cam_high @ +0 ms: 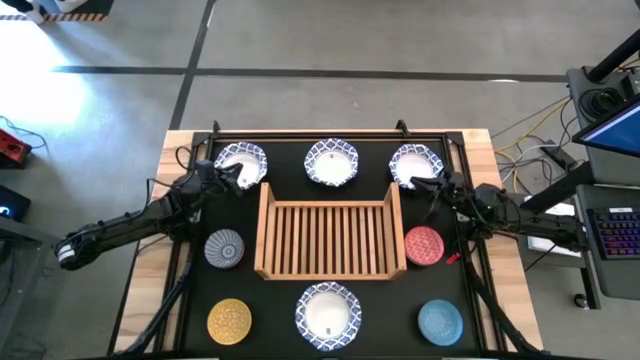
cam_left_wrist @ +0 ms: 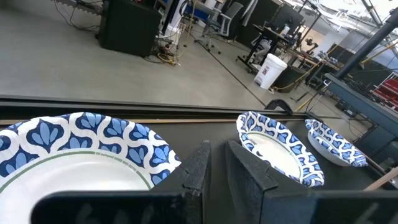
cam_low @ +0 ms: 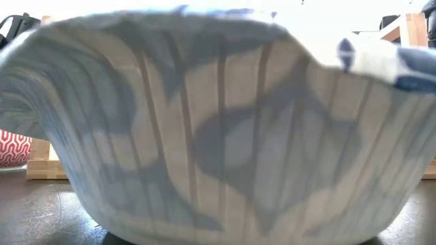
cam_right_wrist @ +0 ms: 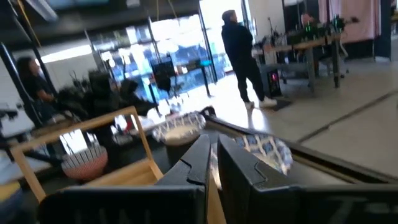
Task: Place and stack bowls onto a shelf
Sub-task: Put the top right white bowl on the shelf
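The wooden shelf lies at the table's middle with nothing in it. Three white bowls with blue rims sit along the far side, and a fourth sits near, filling the low view. The small bowls flank the shelf: grey-blue, red, yellow and light blue. My left gripper is shut at the far-left bowl's near right rim. My right gripper is shut beside the far-right bowl.
A dark frame rail runs along the table's far edge behind the bowls. Cables and a laptop stand are off the table's right side. People stand in the room beyond.
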Action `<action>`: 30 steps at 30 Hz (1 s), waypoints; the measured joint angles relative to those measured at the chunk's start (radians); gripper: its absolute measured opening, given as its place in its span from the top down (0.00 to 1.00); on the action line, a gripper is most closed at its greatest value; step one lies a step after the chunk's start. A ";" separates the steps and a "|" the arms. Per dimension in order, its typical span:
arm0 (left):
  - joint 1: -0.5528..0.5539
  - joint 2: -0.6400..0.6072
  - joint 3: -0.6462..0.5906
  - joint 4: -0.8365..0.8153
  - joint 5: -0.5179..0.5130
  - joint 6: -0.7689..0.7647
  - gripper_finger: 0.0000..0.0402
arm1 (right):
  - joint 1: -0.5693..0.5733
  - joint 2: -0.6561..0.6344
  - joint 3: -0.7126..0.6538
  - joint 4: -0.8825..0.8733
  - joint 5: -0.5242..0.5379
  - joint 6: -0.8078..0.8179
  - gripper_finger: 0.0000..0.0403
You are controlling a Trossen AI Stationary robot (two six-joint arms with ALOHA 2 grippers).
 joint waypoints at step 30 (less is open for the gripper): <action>0.000 0.000 0.000 0.000 0.000 0.000 0.92 | -0.008 0.327 0.567 -0.656 0.288 0.042 0.92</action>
